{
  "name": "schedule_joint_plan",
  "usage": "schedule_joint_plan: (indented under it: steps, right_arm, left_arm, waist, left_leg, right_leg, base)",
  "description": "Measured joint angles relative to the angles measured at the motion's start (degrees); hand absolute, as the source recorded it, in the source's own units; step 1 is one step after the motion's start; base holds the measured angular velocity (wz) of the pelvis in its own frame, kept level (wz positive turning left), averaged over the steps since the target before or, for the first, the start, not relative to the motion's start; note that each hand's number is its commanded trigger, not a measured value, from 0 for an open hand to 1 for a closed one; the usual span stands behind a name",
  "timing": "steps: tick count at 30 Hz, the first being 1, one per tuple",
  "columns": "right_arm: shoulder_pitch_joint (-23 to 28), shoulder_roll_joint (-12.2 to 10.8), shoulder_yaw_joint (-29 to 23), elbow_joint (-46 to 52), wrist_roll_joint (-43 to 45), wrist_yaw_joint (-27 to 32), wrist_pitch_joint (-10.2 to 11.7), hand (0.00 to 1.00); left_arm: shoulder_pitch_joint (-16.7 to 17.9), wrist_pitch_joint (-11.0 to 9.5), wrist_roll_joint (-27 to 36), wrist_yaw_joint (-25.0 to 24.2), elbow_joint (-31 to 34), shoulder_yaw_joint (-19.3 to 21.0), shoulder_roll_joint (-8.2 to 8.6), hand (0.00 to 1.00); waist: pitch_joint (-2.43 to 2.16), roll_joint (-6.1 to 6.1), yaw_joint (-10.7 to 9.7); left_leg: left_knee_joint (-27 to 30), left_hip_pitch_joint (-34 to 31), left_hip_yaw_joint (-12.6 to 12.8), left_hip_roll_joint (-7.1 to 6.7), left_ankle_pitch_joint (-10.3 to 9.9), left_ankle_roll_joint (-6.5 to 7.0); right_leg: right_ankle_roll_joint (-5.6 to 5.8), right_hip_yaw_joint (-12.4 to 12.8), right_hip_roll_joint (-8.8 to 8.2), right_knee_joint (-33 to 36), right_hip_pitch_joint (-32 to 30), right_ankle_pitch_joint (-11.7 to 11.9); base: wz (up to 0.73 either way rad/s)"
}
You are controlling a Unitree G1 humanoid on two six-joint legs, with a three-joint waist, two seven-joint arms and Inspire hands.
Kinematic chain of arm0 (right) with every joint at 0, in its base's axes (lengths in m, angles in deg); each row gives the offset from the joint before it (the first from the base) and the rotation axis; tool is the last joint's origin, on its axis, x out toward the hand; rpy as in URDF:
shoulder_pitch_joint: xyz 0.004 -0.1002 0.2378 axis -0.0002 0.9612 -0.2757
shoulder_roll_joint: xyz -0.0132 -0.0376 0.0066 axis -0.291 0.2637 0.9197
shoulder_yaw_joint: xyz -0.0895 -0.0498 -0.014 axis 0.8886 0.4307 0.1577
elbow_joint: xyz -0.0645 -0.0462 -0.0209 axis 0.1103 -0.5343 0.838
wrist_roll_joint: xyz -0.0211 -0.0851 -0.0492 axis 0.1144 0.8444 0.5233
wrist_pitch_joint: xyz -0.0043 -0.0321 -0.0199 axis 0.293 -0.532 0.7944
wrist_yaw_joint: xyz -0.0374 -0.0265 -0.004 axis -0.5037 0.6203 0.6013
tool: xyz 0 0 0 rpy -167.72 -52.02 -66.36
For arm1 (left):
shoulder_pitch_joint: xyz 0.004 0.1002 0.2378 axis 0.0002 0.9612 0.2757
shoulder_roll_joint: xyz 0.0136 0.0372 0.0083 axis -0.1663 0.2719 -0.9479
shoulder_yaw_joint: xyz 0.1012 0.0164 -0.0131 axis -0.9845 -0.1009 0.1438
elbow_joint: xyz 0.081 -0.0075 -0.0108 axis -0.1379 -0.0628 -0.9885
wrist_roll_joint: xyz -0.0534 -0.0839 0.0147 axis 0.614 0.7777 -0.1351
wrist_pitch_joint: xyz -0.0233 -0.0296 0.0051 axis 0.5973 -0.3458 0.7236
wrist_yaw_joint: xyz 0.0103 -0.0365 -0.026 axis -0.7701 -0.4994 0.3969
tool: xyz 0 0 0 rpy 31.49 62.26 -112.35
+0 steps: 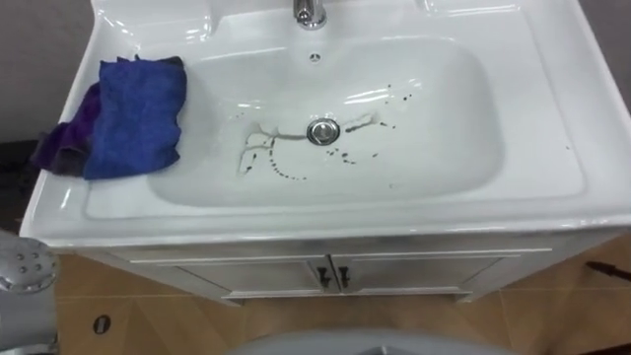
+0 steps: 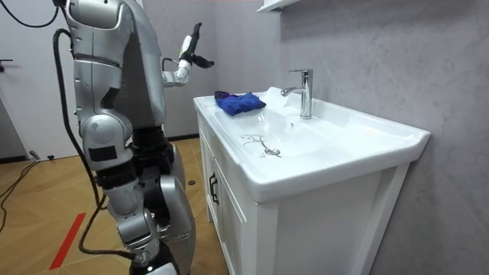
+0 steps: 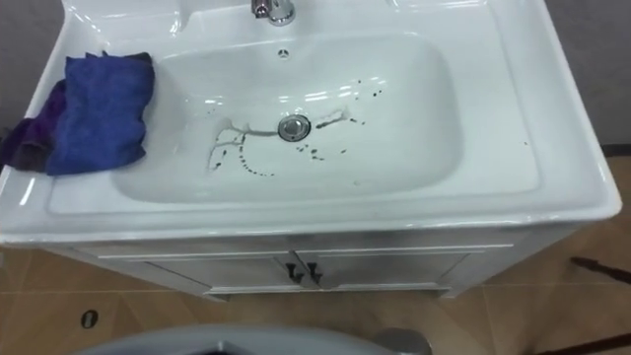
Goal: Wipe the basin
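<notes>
The white basin lies right below me, with dark smears and specks around its metal drain. A blue cloth sits bunched on the basin's left rim, and a darker purple part of it hangs over the outer edge. In the room view I stand facing the basin, with the cloth at its far end. My left hand is raised in the air beside that end, above and short of the cloth, its fingers relaxed and holding nothing.
A chrome tap stands at the back middle of the basin. Below the front rim are two white cabinet doors with dark handles. A grey wall runs behind the vanity, and the floor is wooden.
</notes>
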Motion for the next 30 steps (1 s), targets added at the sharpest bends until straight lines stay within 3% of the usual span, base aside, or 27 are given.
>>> schedule_joint_plan:
  steps: [4, 8, 11, 13, 17, 19, 21, 23, 26, 30]
  right_arm:
    - [-1.2, -0.1, 0.1, -0.1, 1.0, 0.0, -0.3, 0.00]
    - [-2.1, -0.3, 1.9, 0.2, 0.8, 0.0, -1.5, 0.00]
    - [-2.2, -1.2, 1.8, 0.2, 0.9, 0.0, -2.2, 0.00]
    - [-2.2, -1.8, 1.8, 0.2, 1.0, -0.3, -2.6, 0.00]
    - [-2.3, -2.2, 1.8, 0.3, 0.9, -1.2, -3.3, 0.00]
    - [-2.7, -2.2, 1.8, 0.3, 0.5, -1.2, -3.7, 0.00]
    - [-2.7, -2.2, 1.9, 0.2, 0.4, -1.2, -3.7, 0.00]
    - [-2.7, -2.2, 1.9, 0.2, 0.3, -1.2, -3.6, 0.00]
    - [-2.7, -2.4, 2.0, 0.1, 0.2, -1.3, -3.7, 0.00]
    - [-2.8, -2.5, 2.0, -0.5, -0.3, -1.6, -3.6, 0.00]
  left_arm:
    - [-0.2, 0.0, 2.6, -2.4, 0.0, -3.5, 0.76, 0.00]
    - [-0.2, 0.0, 12.3, -5.7, -1.5, -7.9, 1.70, 0.00]
    - [-0.1, 0.0, 19.0, -8.6, -1.8, -8.1, 3.47, 0.00]
    - [-0.1, 0.0, 20.6, -10.2, -2.4, -8.1, 3.81, 0.00]
    - [-0.4, 0.1, 21.1, -12.8, -2.8, -8.1, 3.96, 0.00]
    - [-1.2, 0.2, 21.2, -13.3, -2.8, -8.4, 3.97, 0.00]
    - [-2.6, 0.4, 21.2, -13.7, -2.8, -9.0, 3.97, 0.00]
    - [-3.3, 0.5, 21.2, -14.4, -2.8, -9.6, 3.97, 0.00]
    - [-4.1, 0.5, 21.2, -14.5, -2.8, -9.7, 3.97, 0.00]
    - [-4.7, 0.5, 21.2, -14.8, -2.8, -9.7, 3.97, 0.00]
  waist:
    - [0.09, -0.91, -1.9]
    - [0.16, -2.09, -2.6]
    - [0.10, -3.15, -2.6]
    - [-0.03, -3.53, -2.6]
    - [0.17, -3.96, -2.6]
    - [0.14, -3.51, -2.7]
    - [0.43, -2.63, -2.8]
    - [0.19, -1.57, -3.0]
    - [0.47, -0.79, -3.4]
    - [0.45, -0.64, -3.9]
  left_leg:
    - [-0.3, 0.1, 0.0, 0.06, 0.0, 0.00]
    - [-0.5, 0.9, 1.2, 0.41, 0.0, 0.00]
    - [-0.4, 0.9, 1.5, 0.66, 0.0, 0.00]
    - [-0.4, 1.0, 1.7, 0.86, 0.0, -0.02]
    - [-0.3, 0.5, 1.7, 1.25, 0.0, -0.05]
    - [-0.2, -0.1, 1.6, 1.31, -0.1, -0.17]
    - [-0.5, -0.3, 1.5, 1.37, -0.1, -0.18]
    - [-0.7, -0.2, 1.6, 1.37, -0.1, -0.17]
    - [-0.7, -0.3, 1.7, 1.36, -0.1, -0.16]
    - [-0.5, -0.2, 1.9, 1.34, -0.1, -0.15]
  right_leg:
    - [-0.08, 0.1, 0.11, 0.2, 0.1, 0.1]
    - [-0.40, 0.7, 0.53, 0.2, 0.4, 0.3]
    - [-0.63, 0.8, 0.76, 0.2, 0.2, 0.4]
    - [-0.73, 0.8, 0.91, 0.1, -0.1, 0.6]
    - [-0.92, 0.9, 1.39, -0.7, -0.1, 1.3]
    - [-0.87, 0.8, 1.44, -0.8, -0.1, 1.6]
    - [-0.85, 0.7, 1.56, -1.3, -0.1, 2.0]
    - [-0.82, 0.8, 1.69, -1.7, 0.0, 2.4]
    - [-0.81, 0.8, 1.68, -1.7, -0.2, 2.4]
    - [-0.76, 1.0, 1.68, -1.7, -0.2, 2.3]
  base:
    - [0.00]
    - [-0.09]
    - [-0.05]
    - [0.00]
    - [0.00]
    - [0.02]
    - [0.03]
    - [-0.02]
    - [0.00]
    - [-0.03]
